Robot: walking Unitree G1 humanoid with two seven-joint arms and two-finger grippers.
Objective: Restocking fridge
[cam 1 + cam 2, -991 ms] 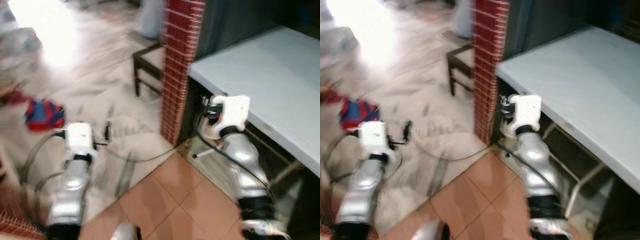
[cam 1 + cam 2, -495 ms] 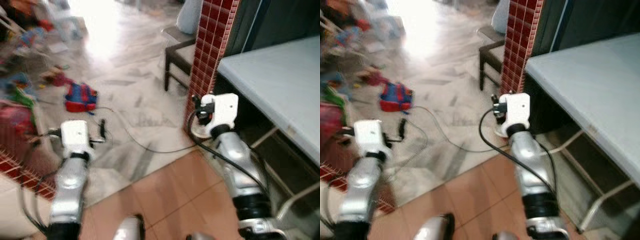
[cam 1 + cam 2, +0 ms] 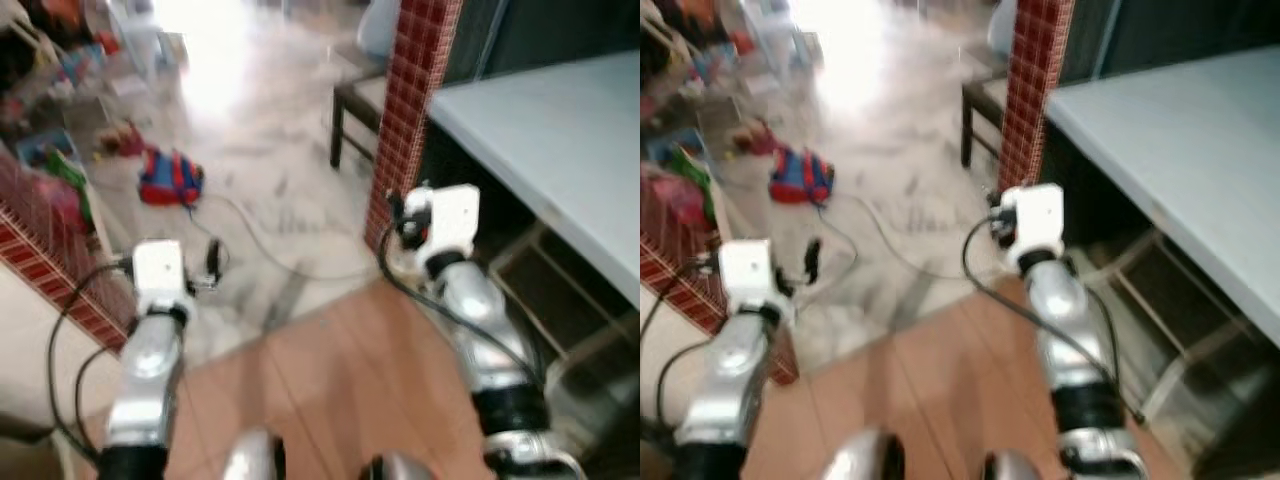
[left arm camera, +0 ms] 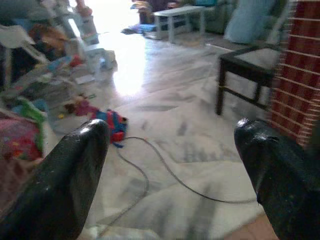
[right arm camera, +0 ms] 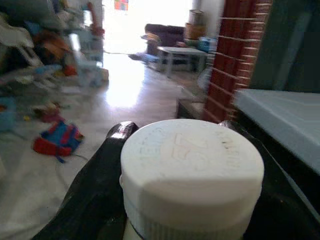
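Note:
My right gripper (image 5: 180,128) is shut on a jar with a white ribbed screw lid (image 5: 192,172); its black fingers (image 5: 97,185) press the jar from both sides. The jar's body is hidden below the lid. In the head view this gripper (image 3: 399,213) is held forward at waist height, close to the red brick pillar (image 3: 410,110). My left gripper (image 4: 170,135) is open with nothing between its fingers (image 4: 75,170), and it (image 3: 212,266) hovers over the marble floor on my left.
A pale grey counter (image 3: 540,130) runs along the right behind the pillar, with a metal frame (image 3: 530,260) under it. A dark stool (image 3: 352,100) stands past the pillar. A black cable (image 3: 262,238) and a red-blue bag (image 3: 170,185) lie on the floor. A low brick wall (image 3: 55,275) and toys are at left.
The whole picture has shifted as the camera turned and moved, bringing the brick wall and toys at left into view. Both arms keep the same pose, and the right gripper still holds the jar.

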